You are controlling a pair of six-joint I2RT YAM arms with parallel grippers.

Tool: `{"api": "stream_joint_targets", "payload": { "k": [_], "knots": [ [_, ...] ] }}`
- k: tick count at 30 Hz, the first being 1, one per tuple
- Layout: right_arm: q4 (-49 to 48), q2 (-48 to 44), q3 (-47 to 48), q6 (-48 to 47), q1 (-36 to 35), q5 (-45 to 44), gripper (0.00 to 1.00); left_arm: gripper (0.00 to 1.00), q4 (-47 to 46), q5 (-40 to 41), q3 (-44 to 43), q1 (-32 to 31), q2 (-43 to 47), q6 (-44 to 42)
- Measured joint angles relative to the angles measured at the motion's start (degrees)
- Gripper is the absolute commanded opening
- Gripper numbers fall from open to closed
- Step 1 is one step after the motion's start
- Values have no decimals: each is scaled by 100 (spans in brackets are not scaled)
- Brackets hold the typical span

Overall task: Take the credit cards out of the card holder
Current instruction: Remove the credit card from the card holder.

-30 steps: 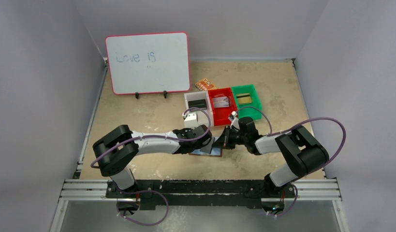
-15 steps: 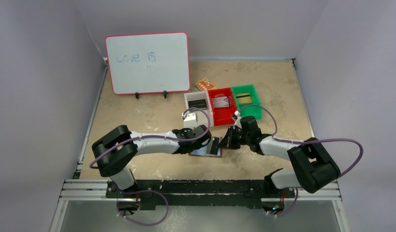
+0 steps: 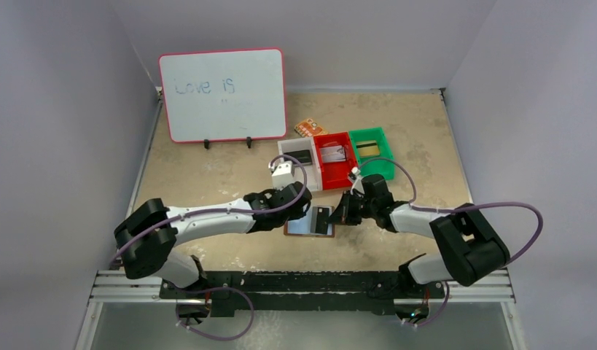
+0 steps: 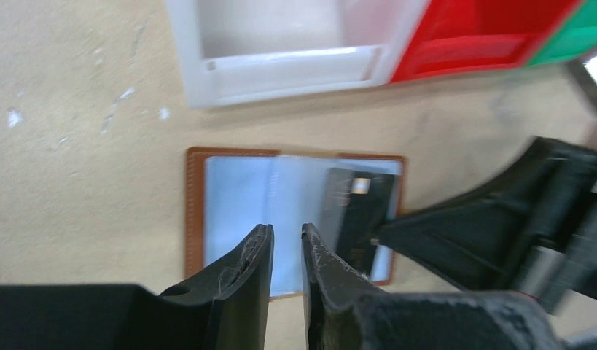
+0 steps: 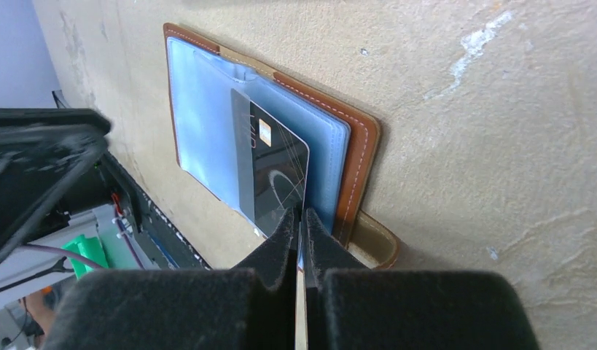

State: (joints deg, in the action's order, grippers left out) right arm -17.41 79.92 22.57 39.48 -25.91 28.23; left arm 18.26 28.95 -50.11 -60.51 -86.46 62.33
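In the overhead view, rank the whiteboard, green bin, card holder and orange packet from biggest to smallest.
1. whiteboard
2. green bin and card holder: too alike to rank
3. orange packet

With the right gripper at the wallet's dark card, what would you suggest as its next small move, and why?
Probably pull the right gripper back, sliding the dark card clear of the card holder: it is shut on the card's edge, and the card seems partly tucked in a clear pocket.

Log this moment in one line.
wallet: open flat | black card: partly in pocket | right fingers: shut on card | left fingers: slightly open, empty, above wallet
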Motion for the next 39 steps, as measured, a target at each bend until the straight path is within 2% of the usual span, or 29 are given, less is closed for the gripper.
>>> {"api": "stream_joint_targets", "payload": {
  "k": [3,6,12,18,20,24,30,34,35,37,39],
  "knots": [
    [-116,87,9,7,0,96,0,20,-428,-249,-2,11,219,-179],
    [-192,142,11,9,0,151,0,15,-686,-551,-120,11,-15,-293],
    [-302,214,11,42,4,175,0,11,-728,-811,-168,11,-802,-186],
    [-459,317,11,136,4,238,0,9,-684,-835,-33,11,-870,-28],
    [-498,328,11,173,4,240,3,8,-704,-837,-24,11,-887,-17],
    [-638,328,-50,310,4,240,15,7,-859,-859,-24,9,-984,11],
    [-1349,352,-367,791,4,291,18,5,-1056,-859,98,0,-964,120],
    [-1888,595,-461,1102,4,376,17,5,-1134,-848,168,0,-931,175],
    [-2063,699,-476,1200,4,431,14,5,-1145,-839,181,0,-925,181],
    [-2170,748,-492,1250,4,444,2,4,-1161,-828,201,0,-916,208],
    [-2245,752,-514,1320,7,452,0,4,-1161,-811,203,0,-914,221]
  ]
}}
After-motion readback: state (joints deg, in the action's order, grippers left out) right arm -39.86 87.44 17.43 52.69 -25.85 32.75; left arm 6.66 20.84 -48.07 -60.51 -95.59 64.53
